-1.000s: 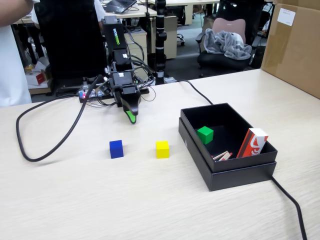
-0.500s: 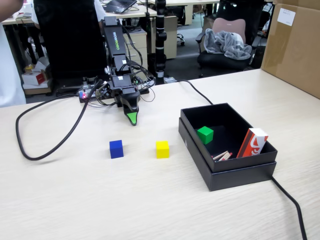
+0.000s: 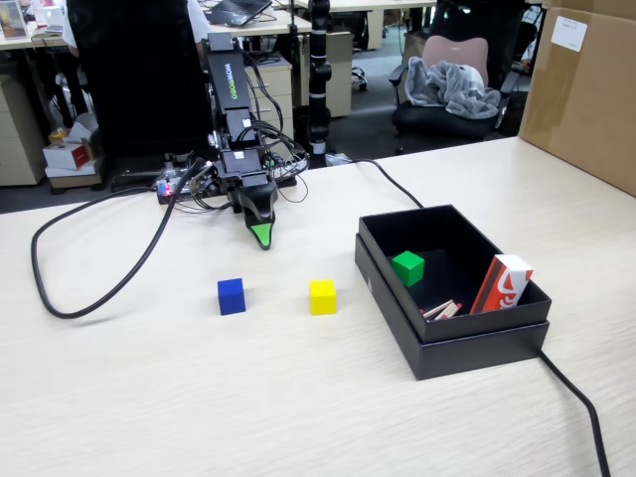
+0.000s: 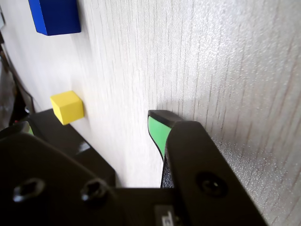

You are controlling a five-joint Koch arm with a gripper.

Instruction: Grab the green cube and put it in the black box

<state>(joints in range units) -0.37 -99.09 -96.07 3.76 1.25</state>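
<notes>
The green cube (image 3: 407, 267) lies inside the black box (image 3: 452, 336) on the right of the table, in the fixed view. My gripper (image 3: 261, 237) hangs at the back of the table with its green tip pointing down, well to the left of the box and holding nothing. In the wrist view the gripper (image 4: 91, 129) stands open: one green-faced fingertip (image 4: 157, 132) is on the right and the other jaw is a dark mass on the left, with bare table between them. A black box corner (image 4: 70, 141) shows there; the green cube cannot be made out there.
A blue cube (image 3: 231, 296) (image 4: 55, 16) and a yellow cube (image 3: 322, 296) (image 4: 67, 107) sit mid-table in front of the arm. A red and white packet (image 3: 502, 283) and small sticks lie in the box. A black cable (image 3: 94, 263) loops left; a brown carton (image 3: 586, 89) stands back right.
The gripper tip has sunk slightly toward the table and then held still. The person at the left edge has left the view. The cubes and the box have not moved.
</notes>
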